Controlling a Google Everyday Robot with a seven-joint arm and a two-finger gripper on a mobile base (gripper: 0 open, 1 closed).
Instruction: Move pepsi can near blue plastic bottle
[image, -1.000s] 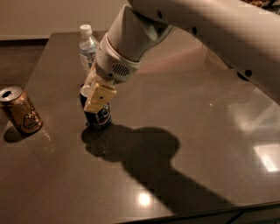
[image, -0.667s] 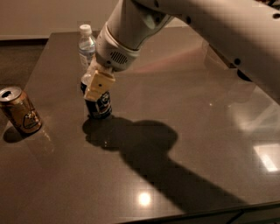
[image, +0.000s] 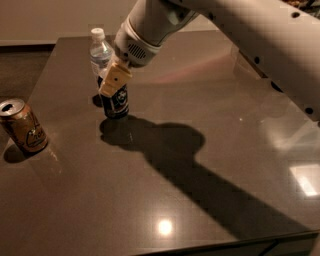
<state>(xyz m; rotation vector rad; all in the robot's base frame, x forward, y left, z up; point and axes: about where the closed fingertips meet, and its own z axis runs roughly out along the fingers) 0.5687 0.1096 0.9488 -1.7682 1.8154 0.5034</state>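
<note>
one end effector (image: 114, 81) grips cylindrical pepsi can (image: 117, 105) beside blue plastic bottle (image: 100, 52).

The hand (image: 114, 82) reaches down over the back-left part of the table (image: 210, 110), clasping the top of the pepsi can (image: 116, 103) directly beneath it. The blue plastic bottle (image: 101, 52) stands just behind the hand. Another can (image: 22, 127) sits well apart to the hand's left, nearer the front.

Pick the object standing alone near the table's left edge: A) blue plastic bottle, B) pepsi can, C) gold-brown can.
C: the gold-brown can sits apart at left, while the gripper grips the pepsi can just in front of the blue plastic bottle.
</note>
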